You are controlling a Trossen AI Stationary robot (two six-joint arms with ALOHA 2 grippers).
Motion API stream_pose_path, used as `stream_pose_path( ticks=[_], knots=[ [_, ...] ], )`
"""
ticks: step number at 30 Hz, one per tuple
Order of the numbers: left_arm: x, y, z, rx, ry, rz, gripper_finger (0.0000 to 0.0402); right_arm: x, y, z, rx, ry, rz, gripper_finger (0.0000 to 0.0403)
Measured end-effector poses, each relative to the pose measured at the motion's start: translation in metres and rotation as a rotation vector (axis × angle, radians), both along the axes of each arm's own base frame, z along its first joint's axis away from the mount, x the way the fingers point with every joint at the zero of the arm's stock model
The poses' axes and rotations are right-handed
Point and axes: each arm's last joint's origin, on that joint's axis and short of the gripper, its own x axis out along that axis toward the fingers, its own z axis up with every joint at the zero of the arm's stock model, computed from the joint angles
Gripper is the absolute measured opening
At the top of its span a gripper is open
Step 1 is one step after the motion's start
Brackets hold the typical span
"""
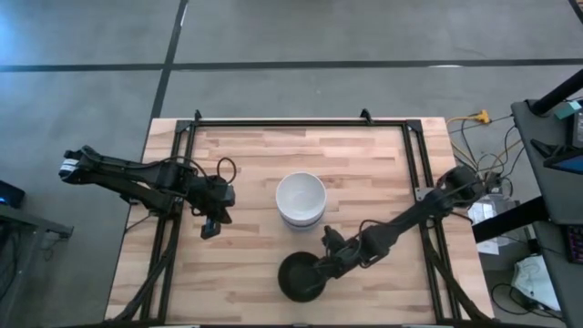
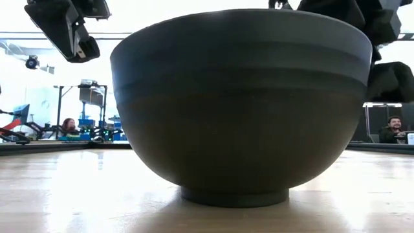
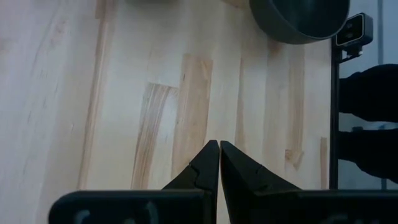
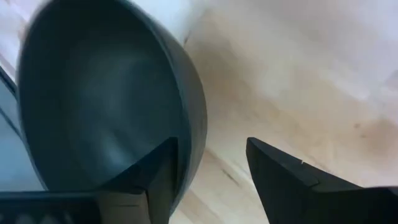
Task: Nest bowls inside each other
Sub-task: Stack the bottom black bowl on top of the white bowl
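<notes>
A black bowl (image 1: 301, 277) stands upright on its foot ring (image 2: 234, 196) near the table's near edge; it fills the low view and also shows in the left wrist view (image 3: 298, 20). A stack of white bowls (image 1: 301, 199) sits at the table's middle. Bowls of other colours are out of view. My right gripper (image 1: 328, 265) (image 4: 211, 168) is open at the black bowl's right rim (image 4: 194, 118), one finger (image 4: 155, 177) inside the bowl and the other (image 4: 283, 177) outside it. My left gripper (image 1: 211, 225) (image 3: 219, 147) is shut above bare wood, left of the white stack. My right gripper straddles the black bowl's rim, slanting down from the table's right side. The inner finger stands close to the inner wall, but I cannot tell whether it touches. The outer finger stands clear of the wall. The bowl rests on the table.
The table's black frame rails (image 1: 187, 182) run along its left, right and far sides. A camera mount (image 3: 353, 31) stands at the near edge close to the black bowl. Bare wood (image 1: 246, 273) lies between the left gripper and the black bowl. People sit in the room behind.
</notes>
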Motion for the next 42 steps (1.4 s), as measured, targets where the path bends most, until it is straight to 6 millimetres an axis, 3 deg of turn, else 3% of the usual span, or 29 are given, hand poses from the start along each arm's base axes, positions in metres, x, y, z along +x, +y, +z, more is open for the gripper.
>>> stream_pose_path(
  ticks=[4, 10, 17, 21, 26, 30, 37, 42],
  knots=[
    [0.0, 0.0, 0.0, 0.0, -0.001, 0.0, 0.0, 0.007, 0.002, -0.001, 0.004, -0.007, 0.04, 0.0142],
    [0.0, 0.0, 0.0, 0.0, -0.004, -0.001, 0.0, 0.014, -0.007, 0.008, -0.018, -0.025, 0.142, 0.0024],
    [0.001, 0.0, 0.0, 0.0, -0.009, -0.003, 0.0, 0.021, -0.024, 0.047, 0.02, -0.142, 0.262, 0.0011],
    [0.001, 0.0, 0.001, -0.001, -0.01, -0.002, 0.0, 0.022, -0.039, 0.093, -0.022, -0.315, 0.306, 0.001],
    [0.002, 0.0, 0.001, -0.002, -0.019, -0.002, 0.0, 0.021, -0.082, 0.147, -0.17, -0.458, 0.175, 0.001],
    [0.002, 0.0, 0.001, -0.003, -0.024, -0.002, 0.0, 0.014, -0.133, 0.174, -0.266, -0.347, 0.07, 0.001],
    [0.005, -0.001, 0.004, -0.01, -0.069, -0.002, 0.0, 0.005, -0.201, 0.2, -0.289, -0.092, 0.034, 0.0009],
    [0.007, -0.001, 0.005, -0.012, -0.089, -0.002, 0.0, 0.02, -0.219, 0.2, -0.265, 0.002, 0.114, 0.0009]
  ],
)
